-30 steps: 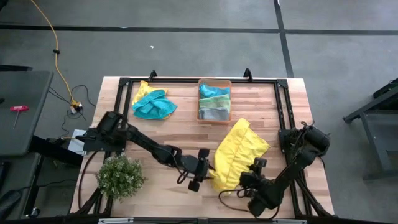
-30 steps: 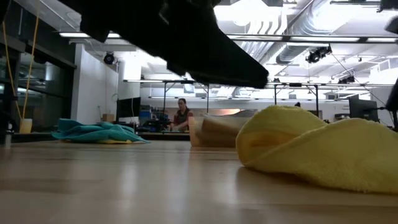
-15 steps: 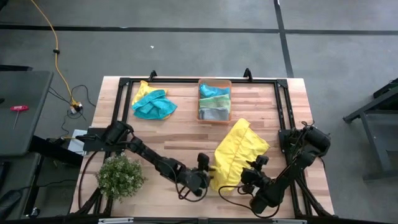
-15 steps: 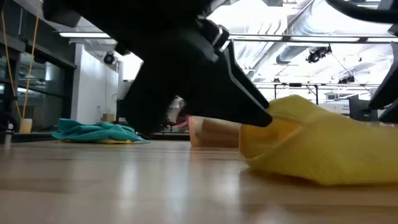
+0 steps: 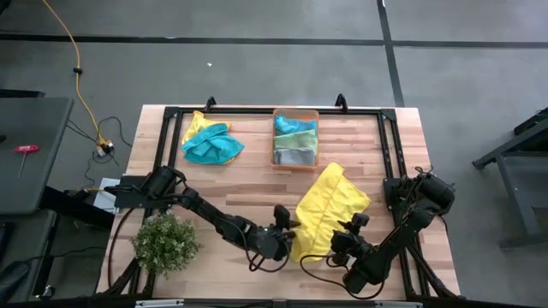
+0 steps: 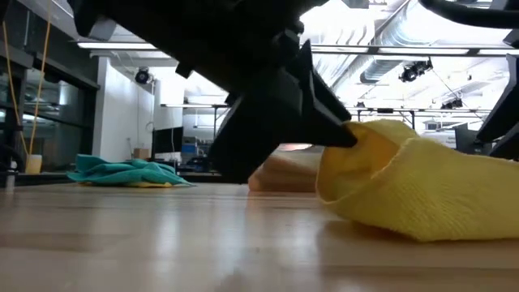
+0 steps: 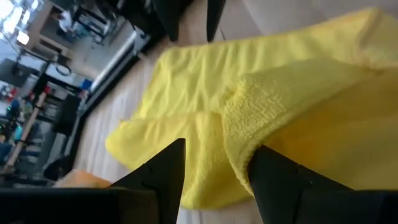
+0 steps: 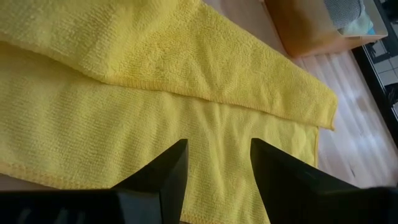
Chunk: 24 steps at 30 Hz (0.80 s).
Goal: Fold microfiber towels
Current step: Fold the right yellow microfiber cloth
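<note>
A yellow microfiber towel (image 5: 330,204) lies crumpled and partly folded over on the near middle of the table. My left gripper (image 5: 289,233) is at its left near edge, open, with a raised fold of the towel (image 7: 205,81) between its fingers. At the towel's right near edge my right gripper (image 5: 345,233) stands open above the cloth (image 8: 155,81), where one layer lies over another. Whether it touches the towel I cannot tell. A teal towel (image 5: 210,145) lies bunched on a yellow one at the far left. My left gripper comes at the towel from the table's left, slanting slightly down. Its open fingers stand on either side of a raised fold at the left edge (image 7: 239,155). One fingertip (image 6: 345,136) meets the cloth there. The towel rests on the table, this edge humped up (image 6: 381,134).
An orange bin (image 5: 275,137) with folded towels stands at the far middle, just beyond the yellow towel. A bushy green plant (image 5: 165,242) sits at the near left beside my left arm. Bare wood lies between the teal towel and the yellow one.
My left gripper has moved toward the table's right and down to the yellow towel's left edge, rolling its wrist as it went. The towel's left edge, already humped up a second ago, now stands against the fingertip. The rest of the towel has stayed put.
</note>
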### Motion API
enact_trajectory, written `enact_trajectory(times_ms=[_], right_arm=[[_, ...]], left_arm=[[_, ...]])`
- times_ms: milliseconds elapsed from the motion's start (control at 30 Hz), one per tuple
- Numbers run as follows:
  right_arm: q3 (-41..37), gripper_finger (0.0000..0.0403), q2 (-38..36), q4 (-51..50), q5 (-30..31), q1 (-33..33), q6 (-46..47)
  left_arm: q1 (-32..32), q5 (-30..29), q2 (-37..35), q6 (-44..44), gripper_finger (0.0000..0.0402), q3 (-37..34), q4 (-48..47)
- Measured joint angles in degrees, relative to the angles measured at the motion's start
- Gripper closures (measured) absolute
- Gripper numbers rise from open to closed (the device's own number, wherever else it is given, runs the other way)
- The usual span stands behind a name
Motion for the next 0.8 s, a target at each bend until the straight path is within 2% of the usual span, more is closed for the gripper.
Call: enact_trajectory(times_ms=[333, 533, 667, 800], right_arm=[[0.0, 0.0236, 0.0, 0.0, 5.1, 0.0, 2.1], [0.0, 0.0236, 0.0, 0.0, 8.4, 0.0, 4.8], [0.0, 0.0236, 0.0, 0.0, 9.5, 0.0, 5.7], [0.0, 0.0236, 0.0, 0.0, 9.5, 0.0, 5.7]], left_arm=[[-1.5, 0.3, 0.0, 3.4, 0.0245, 0.0, 2.2], [-2.8, -0.1, 0.0, -1.2, 0.0245, 0.0, 1.1], [-3.3, -3.0, 0.0, -4.4, 0.0246, 0.0, -1.2], [-3.7, -5.3, 0.0, -7.6, 0.0267, 0.0, -5.0]])
